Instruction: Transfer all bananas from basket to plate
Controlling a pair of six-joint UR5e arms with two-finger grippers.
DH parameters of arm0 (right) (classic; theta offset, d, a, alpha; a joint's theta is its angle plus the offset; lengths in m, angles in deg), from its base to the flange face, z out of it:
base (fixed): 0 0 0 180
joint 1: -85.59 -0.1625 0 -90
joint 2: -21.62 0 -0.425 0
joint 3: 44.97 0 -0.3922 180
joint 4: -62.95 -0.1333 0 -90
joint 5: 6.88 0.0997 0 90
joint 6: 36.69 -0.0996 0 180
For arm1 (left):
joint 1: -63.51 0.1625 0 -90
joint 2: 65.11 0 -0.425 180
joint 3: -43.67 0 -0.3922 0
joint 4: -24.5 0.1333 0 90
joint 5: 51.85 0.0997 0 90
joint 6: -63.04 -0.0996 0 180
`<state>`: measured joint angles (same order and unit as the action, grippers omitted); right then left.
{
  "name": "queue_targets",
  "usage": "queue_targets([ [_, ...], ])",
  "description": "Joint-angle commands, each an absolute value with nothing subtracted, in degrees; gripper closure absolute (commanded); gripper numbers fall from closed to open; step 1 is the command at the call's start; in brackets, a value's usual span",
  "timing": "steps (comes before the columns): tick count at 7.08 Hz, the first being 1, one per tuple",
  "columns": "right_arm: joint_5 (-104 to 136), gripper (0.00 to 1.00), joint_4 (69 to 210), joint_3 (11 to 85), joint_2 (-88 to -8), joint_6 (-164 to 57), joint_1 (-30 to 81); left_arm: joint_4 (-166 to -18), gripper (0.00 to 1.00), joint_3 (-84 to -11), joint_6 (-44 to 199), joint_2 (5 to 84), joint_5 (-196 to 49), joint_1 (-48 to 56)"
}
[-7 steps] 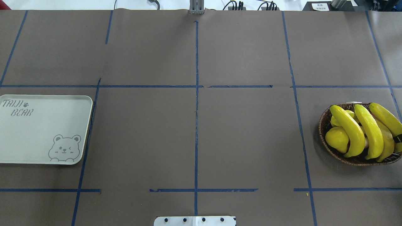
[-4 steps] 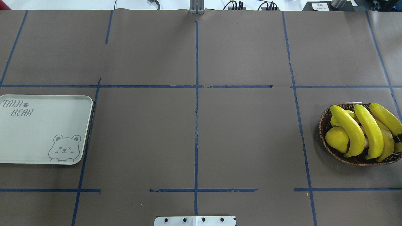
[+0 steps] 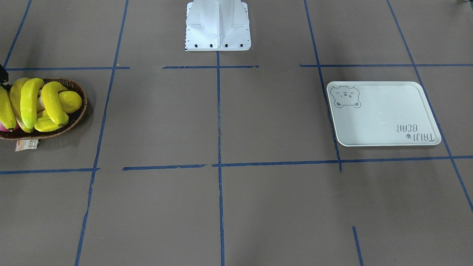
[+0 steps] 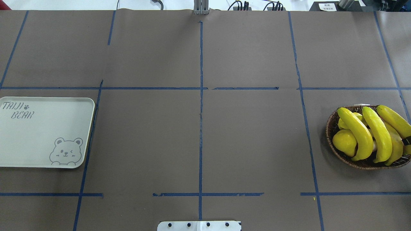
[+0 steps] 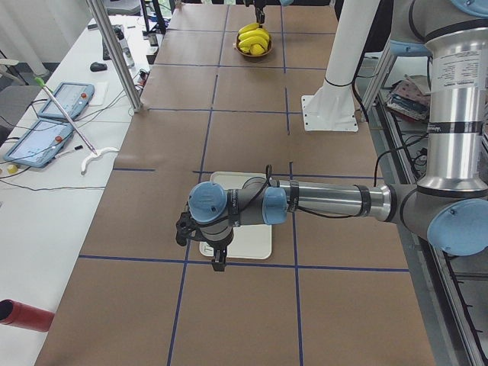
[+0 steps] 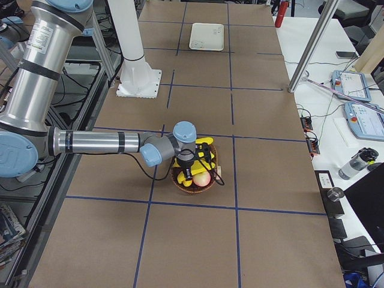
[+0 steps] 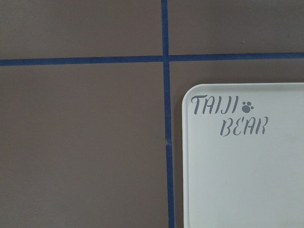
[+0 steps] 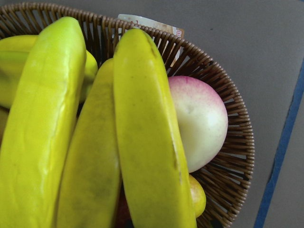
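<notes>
where the right arm (image 6: 96, 143) hangs, bananas (image 8: 142, 142) in basket (image 8: 232, 156) just beneath jaws

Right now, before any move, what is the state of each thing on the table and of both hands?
bananas: all lying in the basket
basket: filled with fruit
plate: empty
left hand: over the plate's edge, open or shut unclear
right hand: over the basket, open or shut unclear
</notes>
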<state>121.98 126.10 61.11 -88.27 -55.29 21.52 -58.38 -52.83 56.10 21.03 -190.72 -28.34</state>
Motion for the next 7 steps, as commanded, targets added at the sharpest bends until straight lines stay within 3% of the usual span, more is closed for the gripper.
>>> queue_targets([
  [1,122.0,0.76,126.1,60.9,-88.0,-55.3,21.5,-58.4,0.0,-52.8,56.1,21.1,-190.7,-28.3],
  [2,122.1,0.91,126.0,60.9,-88.0,-55.3,21.5,-58.4,0.0,-52.8,56.1,21.2,-190.7,-28.3],
  [3,122.1,0.97,125.8,61.0,-88.1,-55.3,21.3,-58.4,0.0,-52.8,56.1,21.3,-190.7,-28.3],
  [7,130.4,1.0,126.3,62.3,-91.0,-47.9,9.4,-57.8,0.0,-53.9,56.3,21.3,-193.3,-28.3],
])
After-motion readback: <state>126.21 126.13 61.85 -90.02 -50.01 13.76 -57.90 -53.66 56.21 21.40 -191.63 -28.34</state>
